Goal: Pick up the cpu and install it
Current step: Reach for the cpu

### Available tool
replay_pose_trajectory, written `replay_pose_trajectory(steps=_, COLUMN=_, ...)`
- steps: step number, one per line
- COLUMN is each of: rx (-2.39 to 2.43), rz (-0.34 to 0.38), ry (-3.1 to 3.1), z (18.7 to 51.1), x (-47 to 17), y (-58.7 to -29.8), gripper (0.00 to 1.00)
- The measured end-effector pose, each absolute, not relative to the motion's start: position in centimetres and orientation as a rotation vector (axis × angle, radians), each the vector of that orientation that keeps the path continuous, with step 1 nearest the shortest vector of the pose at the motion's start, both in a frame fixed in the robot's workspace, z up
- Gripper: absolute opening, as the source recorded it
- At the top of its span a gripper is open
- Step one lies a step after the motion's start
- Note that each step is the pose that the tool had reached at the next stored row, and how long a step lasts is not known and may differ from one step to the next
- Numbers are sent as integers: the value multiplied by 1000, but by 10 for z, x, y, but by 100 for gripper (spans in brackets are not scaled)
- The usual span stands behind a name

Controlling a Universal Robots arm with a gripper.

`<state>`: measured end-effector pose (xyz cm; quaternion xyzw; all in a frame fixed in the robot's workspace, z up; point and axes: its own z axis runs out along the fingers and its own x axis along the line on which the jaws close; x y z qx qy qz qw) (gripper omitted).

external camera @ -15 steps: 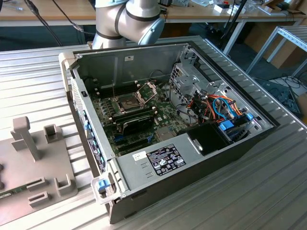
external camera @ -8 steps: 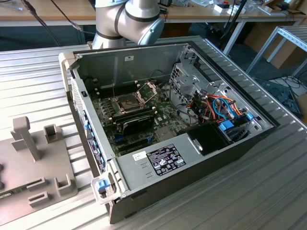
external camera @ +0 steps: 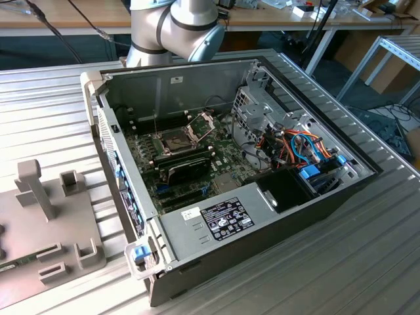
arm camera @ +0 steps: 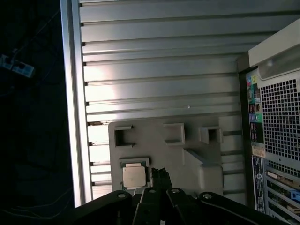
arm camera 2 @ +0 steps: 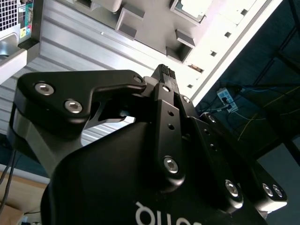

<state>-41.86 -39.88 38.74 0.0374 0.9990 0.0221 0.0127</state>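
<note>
Grey moulded fixture plate (external camera: 65, 223) with open recesses lies on the ribbed aluminium table (external camera: 39, 98), at about eight o'clock from the computer case in the exterior view.

1. Position of the part. In the first wrist view, the small flat square cpu with a dull silver-grey metal top (arm camera: 135, 176) sits flat in one recess of this plate. It has not been lifted.

2. Tool state. The black two-finger gripper (arm camera: 161, 174) hangs above the plate with its fingertips well above the cpu and apart from it. In both wrist views the jaws stand narrow, the tips nearly together, with nothing between them.

3. Destination. The open dark-grey steel computer case (external camera: 177, 82) lies on its side at the centre of the exterior view. Inside it lies the green motherboard (external camera: 223, 154). The square processor socket (external camera: 172, 141) appears empty. Its hinged silver metal frame (external camera: 201, 125) stands tilted up at about one o'clock from the socket. The silver-grey robot arm (external camera: 177, 29) rises at twelve o'clock, behind the case.

4. Step in hand. Judged from the above, the work stands at the approach to the pick, and installation has not begun. A grasp calls for jaws spread wider than the chip and centred over it. It also calls for a level descent into the recess, because the chip is thin and its surround leaves little room for the fingers.
</note>
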Motion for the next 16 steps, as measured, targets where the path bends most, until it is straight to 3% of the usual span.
replay_pose_trajectory(steps=16, rx=117, rz=68, ry=3125, z=369, x=-441, y=-399, gripper=11)
